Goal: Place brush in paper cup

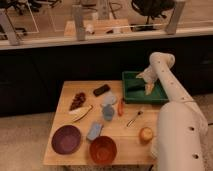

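My gripper (148, 88) hangs inside the green bin (162, 96) at the table's back right, low over its floor. A slim dark shape (133, 86) lies in the bin just left of the gripper; it may be the brush, but I cannot tell whether the gripper touches it. I see no plain white paper cup; my arm (175, 125) covers the table's right front corner.
On the wooden table (70, 155) are a thin silver spoon (134, 118), an orange fruit (145, 134), a red-orange bowl (103, 149), a purple plate (66, 138), a blue-grey cup (107, 113), a banana (81, 112) and a dark block (101, 90).
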Controlling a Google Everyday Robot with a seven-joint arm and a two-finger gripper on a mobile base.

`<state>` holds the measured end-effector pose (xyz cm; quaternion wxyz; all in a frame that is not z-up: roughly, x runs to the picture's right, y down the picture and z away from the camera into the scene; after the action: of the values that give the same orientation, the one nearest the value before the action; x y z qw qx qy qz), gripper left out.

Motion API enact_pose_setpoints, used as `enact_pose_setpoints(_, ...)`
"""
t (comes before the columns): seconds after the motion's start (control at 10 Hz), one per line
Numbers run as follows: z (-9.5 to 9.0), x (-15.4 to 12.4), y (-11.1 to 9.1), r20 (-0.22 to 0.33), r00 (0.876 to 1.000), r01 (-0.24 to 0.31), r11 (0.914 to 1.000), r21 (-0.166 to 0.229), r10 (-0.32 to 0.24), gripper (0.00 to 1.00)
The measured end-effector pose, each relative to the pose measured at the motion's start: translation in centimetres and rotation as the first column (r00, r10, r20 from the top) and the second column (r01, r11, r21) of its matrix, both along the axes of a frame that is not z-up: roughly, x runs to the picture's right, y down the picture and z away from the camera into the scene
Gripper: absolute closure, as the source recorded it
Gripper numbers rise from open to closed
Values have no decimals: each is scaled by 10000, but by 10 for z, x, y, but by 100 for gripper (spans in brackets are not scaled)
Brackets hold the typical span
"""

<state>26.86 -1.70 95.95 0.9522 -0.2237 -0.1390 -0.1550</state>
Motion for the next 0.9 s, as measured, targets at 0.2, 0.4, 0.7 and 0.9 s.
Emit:
enact_pose_setpoints(0.2, 1, 0, -2, -12, 10000, -10, 10000, 53, 10, 20)
enact_pose_setpoints(0.4, 2, -3, -1, -13, 10000, 8, 10000, 25, -8, 20)
enact_pose_setpoints(0.7, 4, -8, -1, 46, 9999, -91, 9999, -119, 92, 20)
enact_pose_setpoints(0.9, 4, -6, -1, 29, 9999, -109, 9999, -119, 109, 20)
